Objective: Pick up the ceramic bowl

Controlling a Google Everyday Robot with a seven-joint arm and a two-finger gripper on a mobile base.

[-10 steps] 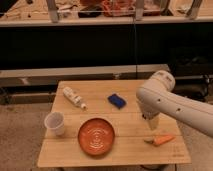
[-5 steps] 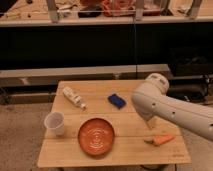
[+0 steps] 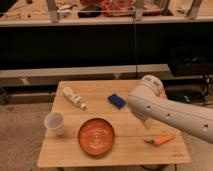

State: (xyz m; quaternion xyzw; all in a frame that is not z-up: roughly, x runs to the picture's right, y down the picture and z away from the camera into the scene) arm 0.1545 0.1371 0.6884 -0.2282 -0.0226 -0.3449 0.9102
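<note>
Bowl [image 3: 96,136]: set upright on the table [image 3: 98,94], front centre, touched by nothing.
Hand [image 3: 148,125]: largely hidden under the arm [image 3: 170,112], right of the bowl; whether spread or pressed together cannot be told.
Cup [image 3: 54,122]: placed just left of the bowl.
Bottle [image 3: 73,96]: laid at the back left.

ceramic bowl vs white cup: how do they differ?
The ceramic bowl is wide, shallow, orange-brown with pale rings; the white cup is smaller, taller-sided, plain. Bowl sits centre-front, cup at its left. Both stand upright on the wooden table, untouched; the gripper hangs right of the bowl, under the arm.
</note>
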